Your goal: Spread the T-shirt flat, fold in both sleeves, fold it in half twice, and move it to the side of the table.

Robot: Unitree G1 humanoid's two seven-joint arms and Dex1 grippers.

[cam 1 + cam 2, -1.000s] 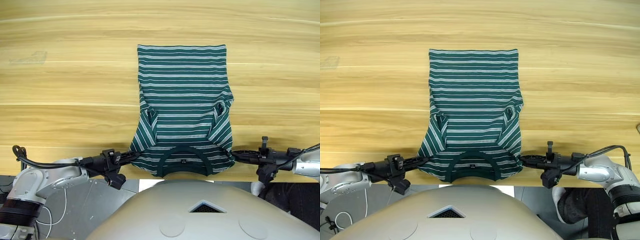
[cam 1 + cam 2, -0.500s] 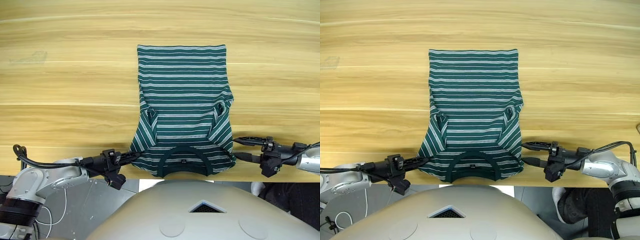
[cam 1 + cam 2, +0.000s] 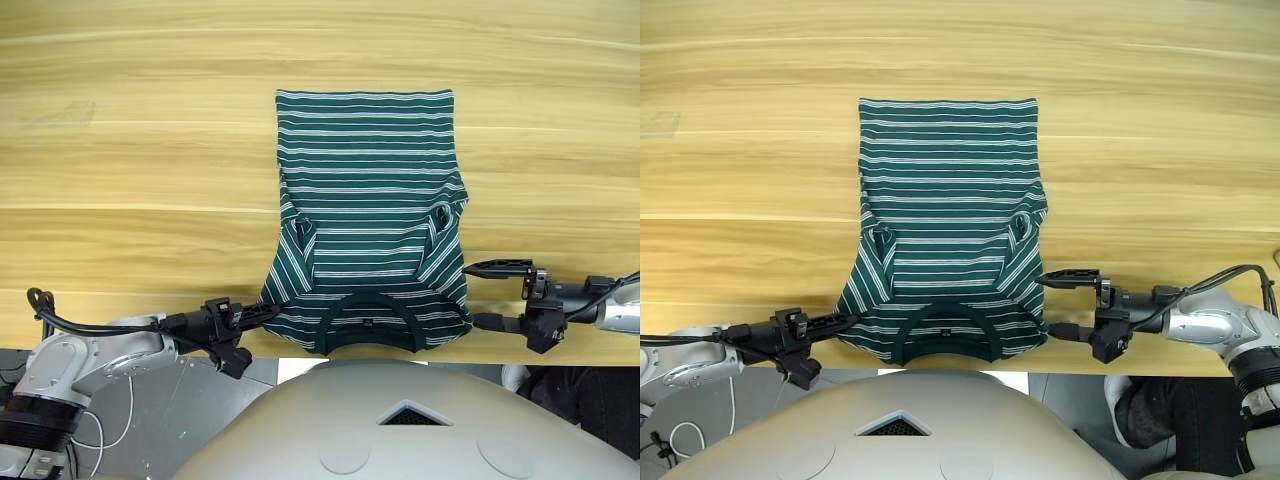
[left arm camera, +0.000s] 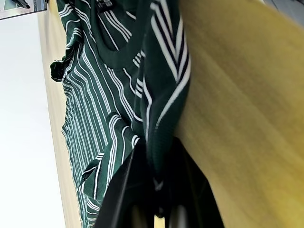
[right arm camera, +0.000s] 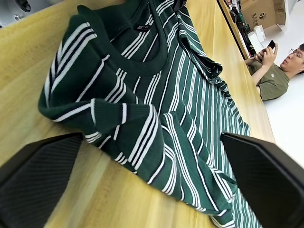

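T-shirt: a dark green T-shirt [image 3: 365,200] with thin white stripes lies on the desk [image 3: 150,180], in the middle between left and right. The collar end is toward the robot and the hem [image 3: 365,96] is on the far side.
Sleeves: the left sleeve [image 3: 295,255] and the right sleeve [image 3: 445,250] are both folded inward onto the body, so the far half has straight and almost parallel sides.
Writing: a small neck label [image 5: 142,27] sits inside the collar [image 3: 367,305]. Its print is too small to read. I see no other writing on the cloth.
Left hand: the left hand [image 4: 159,185] is clenched on the left shoulder corner of the T-shirt, and the cloth is pinched between its two fingers at the near edge [image 3: 120,345] of the desk.
Right hand: the right hand [image 3: 470,294] is released. Its two fingers [image 3: 500,265] are spread wide just beside the right shoulder corner, and they are not closed on the cloth.
Edges: the shoulders and the collar reach the near edge of the desk, and the hem is well apart from the far edge.
Open room: bare wood stretches wide on the left of the T-shirt, on the right of it, and beyond the hem. A faint grey mark [image 3: 60,115] is on the wood far to the left.
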